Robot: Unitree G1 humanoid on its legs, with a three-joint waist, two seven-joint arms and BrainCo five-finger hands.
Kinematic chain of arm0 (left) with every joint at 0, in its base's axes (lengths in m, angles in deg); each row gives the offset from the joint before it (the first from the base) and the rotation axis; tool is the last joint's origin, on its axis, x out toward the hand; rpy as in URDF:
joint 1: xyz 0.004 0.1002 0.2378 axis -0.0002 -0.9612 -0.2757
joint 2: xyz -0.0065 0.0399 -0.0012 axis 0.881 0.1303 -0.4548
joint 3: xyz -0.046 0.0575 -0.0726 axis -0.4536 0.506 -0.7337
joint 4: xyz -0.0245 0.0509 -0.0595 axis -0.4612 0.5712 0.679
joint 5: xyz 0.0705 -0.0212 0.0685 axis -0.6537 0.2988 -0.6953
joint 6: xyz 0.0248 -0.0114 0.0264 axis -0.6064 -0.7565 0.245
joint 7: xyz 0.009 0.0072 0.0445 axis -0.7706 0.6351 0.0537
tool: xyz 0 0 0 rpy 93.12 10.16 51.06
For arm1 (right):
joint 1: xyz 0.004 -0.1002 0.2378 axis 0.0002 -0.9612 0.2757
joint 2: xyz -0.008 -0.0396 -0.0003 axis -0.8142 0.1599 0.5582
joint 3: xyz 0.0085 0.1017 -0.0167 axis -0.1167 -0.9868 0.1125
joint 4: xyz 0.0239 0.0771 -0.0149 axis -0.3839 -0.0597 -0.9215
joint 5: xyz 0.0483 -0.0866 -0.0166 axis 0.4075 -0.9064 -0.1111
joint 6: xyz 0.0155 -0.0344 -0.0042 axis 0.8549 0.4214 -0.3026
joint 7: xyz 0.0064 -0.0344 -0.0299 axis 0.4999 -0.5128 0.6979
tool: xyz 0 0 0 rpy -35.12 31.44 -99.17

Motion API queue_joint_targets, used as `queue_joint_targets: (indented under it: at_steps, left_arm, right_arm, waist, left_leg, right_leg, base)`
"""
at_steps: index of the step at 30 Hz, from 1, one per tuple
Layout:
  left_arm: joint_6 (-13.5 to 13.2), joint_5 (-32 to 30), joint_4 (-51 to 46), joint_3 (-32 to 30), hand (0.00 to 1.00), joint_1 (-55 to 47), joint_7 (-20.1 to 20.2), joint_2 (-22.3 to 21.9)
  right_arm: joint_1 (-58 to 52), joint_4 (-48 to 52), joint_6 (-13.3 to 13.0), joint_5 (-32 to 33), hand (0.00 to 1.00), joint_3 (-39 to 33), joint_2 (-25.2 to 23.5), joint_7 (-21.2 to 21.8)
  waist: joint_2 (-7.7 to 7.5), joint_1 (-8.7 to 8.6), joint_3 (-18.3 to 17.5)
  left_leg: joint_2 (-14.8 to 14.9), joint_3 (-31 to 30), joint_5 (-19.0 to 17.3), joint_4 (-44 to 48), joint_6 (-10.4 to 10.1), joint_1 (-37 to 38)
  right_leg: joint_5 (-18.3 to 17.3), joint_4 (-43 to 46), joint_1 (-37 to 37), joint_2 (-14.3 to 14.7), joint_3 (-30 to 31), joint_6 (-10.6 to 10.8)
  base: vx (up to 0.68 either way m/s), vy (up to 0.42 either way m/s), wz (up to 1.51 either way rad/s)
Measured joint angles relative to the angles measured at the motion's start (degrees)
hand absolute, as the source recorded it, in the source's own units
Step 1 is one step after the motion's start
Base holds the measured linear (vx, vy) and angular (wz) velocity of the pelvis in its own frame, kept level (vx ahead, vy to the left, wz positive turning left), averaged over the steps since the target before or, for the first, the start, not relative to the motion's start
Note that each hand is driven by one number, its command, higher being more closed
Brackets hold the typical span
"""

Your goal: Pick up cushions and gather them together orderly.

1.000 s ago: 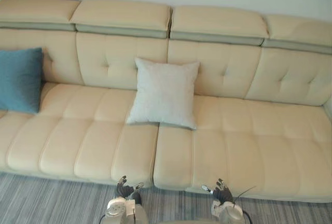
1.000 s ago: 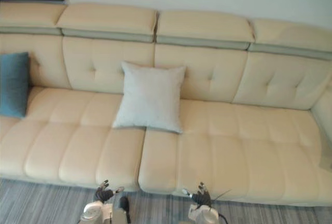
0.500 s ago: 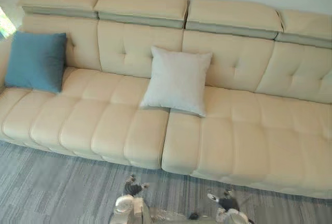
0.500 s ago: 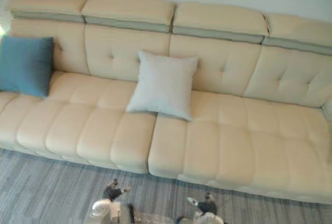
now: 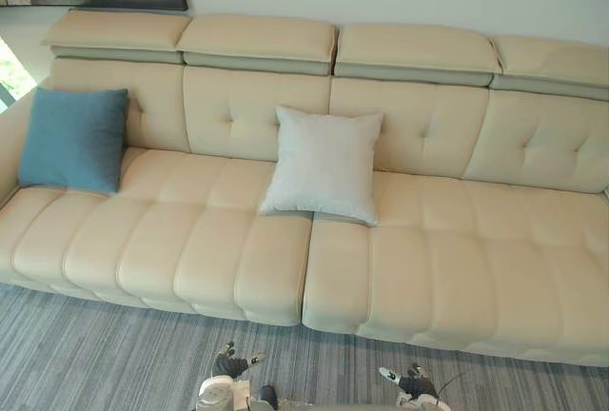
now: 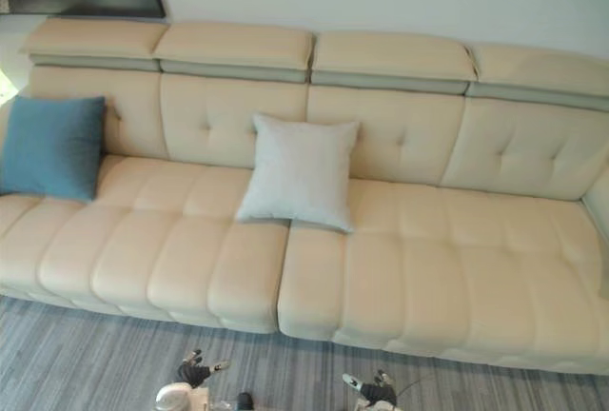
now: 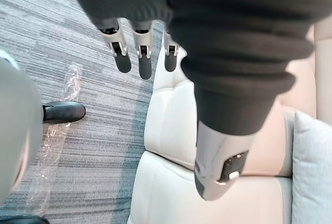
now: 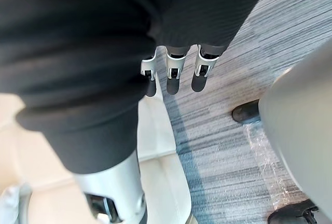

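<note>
Blue cushion [image 5: 73, 138] is leaning at frame left, white cushion [image 5: 324, 166] at sofa [image 5: 457, 249] centre. Left hand [image 5: 231, 365] and right hand [image 5: 411, 382] are hovering over carpet [image 5: 95, 354], fingers [image 7: 144, 58] spread.

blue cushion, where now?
Left eye view: the blue square fabric cushion leans on the backrest at the far left end of the cream sofa, apart from the white square cushion mid-sofa.
</note>
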Motion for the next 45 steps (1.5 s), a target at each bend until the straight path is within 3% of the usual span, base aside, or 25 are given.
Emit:
queue_joint_targets:
  at_steps: [10,15,19,21,22,23,24,26,27,28,30,31,32,33,34,36,38,39,40,41,43,44,45]
  left_arm:
    - [-0.07,-0.13,1.1,-0.08,0.0,0.16,0.49,0.11]
    - [-0.05,-0.68,1.17,-0.06,0.0,0.23,0.54,0.62]
    - [-0.05,-1.63,1.15,-0.05,0.0,1.12,0.59,0.43]
    - [-0.04,-1.65,1.09,-0.06,0.0,1.56,0.58,0.71]
    - [-0.05,-1.64,1.05,-0.03,0.0,1.81,0.57,0.61]
    - [-0.06,-1.63,1.03,0.0,0.0,1.85,0.57,0.6]
    - [0.14,-1.61,1.03,0.18,0.0,1.99,0.58,0.65]
    - [0.38,-1.6,0.92,1.55,0.0,2.47,0.64,0.86]
    - [0.38,-1.61,0.81,2.83,0.0,2.4,0.6,1.43]
    - [0.38,-1.61,0.77,2.91,0.0,2.43,0.59,1.79]
    - [0.38,-1.6,0.32,2.92,0.0,2.31,0.5,2.87]
    - [0.38,-1.57,-0.14,3.42,0.0,2.27,0.43,3.03]
    - [0.34,-1.56,-0.26,3.84,0.0,2.62,0.22,4.1]
    - [0.38,-1.57,-0.21,4.52,0.0,2.43,0.15,4.78]
    - [0.56,-1.6,-0.11,4.72,0.0,1.46,0.11,5.27]
    - [0.72,-1.65,-0.02,5.1,0.0,0.75,0.1,4.51]
    - [0.79,-1.67,-0.05,5.95,0.0,1.52,0.14,3.23]
    - [0.85,-1.7,-0.04,6.72,0.0,1.75,0.15,2.79]
    - [0.87,-1.72,-0.04,7.35,0.0,1.79,0.23,2.39]
    - [0.76,-1.74,-0.45,7.82,0.0,2.01,0.33,1.93]
    - [0.76,-1.71,-0.76,9.51,0.0,2.56,0.41,1.35]
    - [0.76,-1.71,-0.8,9.57,0.0,2.56,0.42,1.34]
    - [0.78,-1.71,-1.19,10.11,0.0,2.51,0.47,0.92]
  right_arm:
    - [0.16,-0.35,0.3,-0.05,0.0,-0.44,-0.06,0.0]
    - [0.1,-0.42,0.36,-0.05,0.0,-0.6,-0.08,-0.02]
    - [0.41,-0.18,0.37,-0.05,0.0,-2.14,-0.02,-0.07]
    - [1.68,-0.03,0.39,-0.07,0.0,-2.04,-0.06,-0.05]
    - [2.45,0.1,0.37,-0.12,0.0,-1.91,0.11,-0.08]
    - [3.26,0.15,0.36,-0.17,0.0,-1.53,0.33,-0.13]
    - [3.68,0.24,0.37,-0.25,0.0,-1.58,0.46,-0.23]
    - [3.3,0.1,0.46,-0.31,0.0,-1.58,1.65,-0.51]
    - [2.58,0.09,0.51,-0.32,0.0,-1.41,2.43,-0.7]
    - [2.5,0.03,0.52,-0.32,0.0,-0.97,2.84,-0.8]
    - [2.79,0.04,0.59,-0.48,0.0,0.46,3.69,-0.93]
    - [2.98,-0.05,0.67,-1.3,0.0,0.58,4.17,-1.03]
    - [3.2,-0.2,1.07,-2.47,0.0,0.61,4.18,-1.04]
    - [2.97,-0.31,1.14,-2.51,0.0,0.67,4.18,-1.03]
    - [2.98,-1.39,1.25,-2.5,0.0,0.8,4.77,-1.06]
    - [3.11,-2.06,1.12,-2.49,0.0,0.8,5.32,-1.19]
    - [2.94,-2.22,1.11,-2.39,0.0,0.63,5.65,-1.21]
    - [2.82,-2.24,1.1,-2.31,0.0,0.47,5.57,-1.23]
    - [2.63,-2.24,1.05,-2.28,0.0,0.35,5.57,-1.24]
    - [2.43,-2.18,0.95,-2.04,0.0,0.08,5.68,-1.29]
    - [2.45,-2.47,0.96,-1.25,0.0,0.06,6.69,-1.37]
    - [2.46,-2.47,0.96,-1.22,0.0,0.06,6.73,-1.36]
    - [2.47,-2.45,0.95,-0.14,0.0,-0.45,7.21,-1.65]
  waist:
    - [-0.78,-0.42,0.09]
    - [-1.48,-0.85,0.61]
    - [-1.33,-0.97,1.17]
    - [-0.75,-0.87,2.71]
    - [-0.07,-0.82,2.74]
    - [0.83,-0.7,3.05]
    - [0.34,-1.25,3.62]
    - [0.66,-1.8,4.23]
    - [0.84,-1.99,4.34]
    - [1.04,-2.35,4.48]
    - [1.64,-2.74,4.88]
    - [3.26,-2.74,4.89]
    - [2.18,-2.73,5.17]
    - [1.16,-2.75,5.09]
    - [1.66,-1.92,5.05]
    - [2.89,-1.84,4.0]
    - [3.06,-2.58,4.01]
    - [3.17,-2.62,4.23]
    - [3.11,-2.62,4.26]
    - [2.84,-2.52,4.75]
    - [3.75,-1.77,6.02]
    - [3.82,-1.77,6.06]
    - [4.83,-1.77,6.58]
  left_leg:
    - [-0.62,3.13,0.0,-4.24,0.02,4.93]
    - [-0.73,4.83,-0.1,-4.52,0.04,5.75]
    - [-0.28,9.51,-0.9,-3.96,-0.23,5.65]
    - [1.66,12.98,-3.77,0.67,-0.46,4.58]
    - [3.65,13.76,-6.44,5.64,-0.51,1.66]
    - [5.59,15.28,-7.63,8.39,-0.01,-0.6]
    - [5.91,17.3,-7.74,9.48,0.0,-1.03]
    - [6.8,19.33,-8.13,11.47,-0.43,-0.99]
    - [7.51,19.39,-8.83,13.27,-1.15,-0.55]
    - [8.04,19.38,-9.12,14.25,-1.47,-0.47]
    - [9.59,19.63,-9.43,15.44,-1.63,-0.39]
    - [12.07,20.89,-9.95,15.03,-2.6,-0.34]
    - [12.89,21.87,-10.43,16.56,-3.87,-0.23]
    - [12.71,22.39,-10.87,17.08,-4.74,0.27]
    - [14.38,22.31,-11.26,17.37,-5.66,1.36]
    - [17.02,22.31,-10.04,16.34,-6.97,1.79]
    - [19.61,21.51,-9.63,18.23,-7.41,1.65]
    - [20.88,20.25,-9.64,21.21,-6.77,0.98]
    - [21.53,17.52,-9.61,25.01,-3.76,-0.42]
    - [20.73,10.17,-10.5,31.21,0.39,-3.12]
    - [12.74,-1.79,-15.07,34.37,-2.19,-4.88]
    - [12.49,-1.99,-15.26,34.42,-2.19,-4.94]
    - [8.08,-4.89,-17.21,34.15,-1.59,-6.21]
  right_leg:
    - [1.06,-1.97,1.86,0.19,3.44,-1.61]
    - [1.18,-2.06,1.5,0.19,5.4,-1.71]
    - [2.63,-2.0,-1.06,0.85,9.72,-1.15]
    - [5.36,-1.15,-2.8,2.34,10.4,-1.71]
    - [8.64,-1.28,-5.17,3.92,7.05,-2.6]
    - [9.85,-2.15,-6.38,4.23,0.75,-5.73]
    - [7.31,-1.41,-6.78,3.33,-6.7,-7.93]
    - [6.66,0.07,-7.6,1.99,-12.53,-7.55]
    - [6.62,1.48,-7.86,2.07,-12.64,-5.12]
    - [5.77,2.17,-8.24,2.32,-11.94,-4.31]
    - [1.21,5.48,-9.67,1.81,-14.77,-3.31]
    - [-1.73,10.07,-10.41,0.18,-21.1,-3.42]
    - [-2.63,14.72,-11.63,-2.57,-22.65,-4.95]
    - [-2.37,14.92,-11.36,-4.05,-23.29,-3.53]
    - [-1.01,13.1,-10.78,-1.27,-22.62,-2.43]
    - [0.19,8.84,-9.19,3.2,-21.73,-3.86]
    - [-0.23,8.61,-9.43,5.84,-21.08,-5.75]
    - [-0.47,8.8,-9.27,6.81,-20.4,-6.67]
    - [-0.85,9.04,-9.13,7.47,-19.38,-7.26]
    - [-0.93,8.82,-8.23,7.89,-17.02,-7.68]
    - [-1.13,7.99,-6.55,7.93,-12.78,-8.88]
    - [-1.13,7.93,-6.45,7.94,-12.71,-8.88]
    - [-1.1,7.78,-5.44,8.01,-10.33,-8.94]
  base:
    - [0.04,0.011,-0.16]
    - [-0.02,-0.01,-0.23]
    - [-0.06,-0.023,-0.58]
    - [-0.09,-0.046,-1.15]
    - [-0.12,-0.094,-1.32]
    - [-0.12,-0.11,-1.32]
    - [-0.09,-0.103,-1.01]
    - [-0.09,-0.071,-0.64]
    - [-0.07,-0.065,-0.54]
    - [-0.07,-0.125,-0.55]
    - [-0.06,-0.15,-0.53]
    - [-0.03,-0.193,-0.62]
    - [-0.01,-0.202,-0.51]
    - [0.03,-0.211,-0.76]
    - [0.05,-0.17,-0.75]
    - [0.09,-0.222,-0.61]
    - [0.11,-0.196,-0.36]
    - [0.06,-0.151,-0.43]
    - [0.11,-0.212,-0.67]
    - [0.11,-0.134,-0.86]
    - [0.1,-0.028,-0.95]
    - [0.1,0.059,-0.93]
    - [0.11,0.075,-0.88]
